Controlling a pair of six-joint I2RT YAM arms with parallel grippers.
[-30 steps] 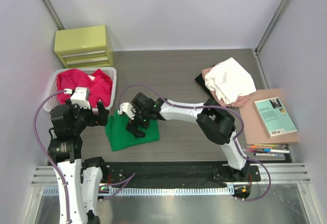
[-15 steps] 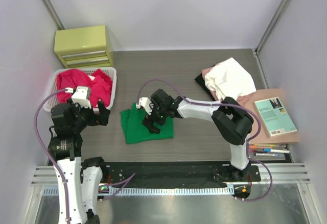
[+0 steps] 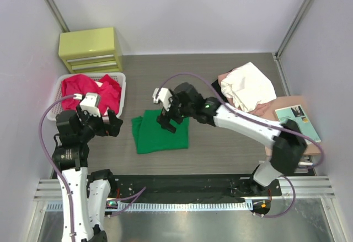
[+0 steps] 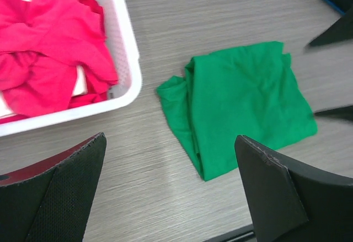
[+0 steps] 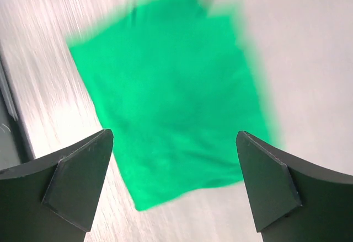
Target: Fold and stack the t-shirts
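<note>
Both tools gape empty: the right tool (image 3: 170,123) hovers over the folded green t-shirt (image 3: 160,137) on the surface (image 3: 220,76), the left tool (image 3: 112,125) near the basket (image 3: 123,94). A one-layer pinch could undo the fold.

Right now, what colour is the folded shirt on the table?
The shirt is bright green; best in left wrist view.

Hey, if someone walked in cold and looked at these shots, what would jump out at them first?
The bright green t-shirt, folded into a rough rectangle near the middle of the table, with the right end effector open above it. Next, the red t-shirts heaped in the white basket at the left, and a white and pink pile of shirts at the far right.
</note>
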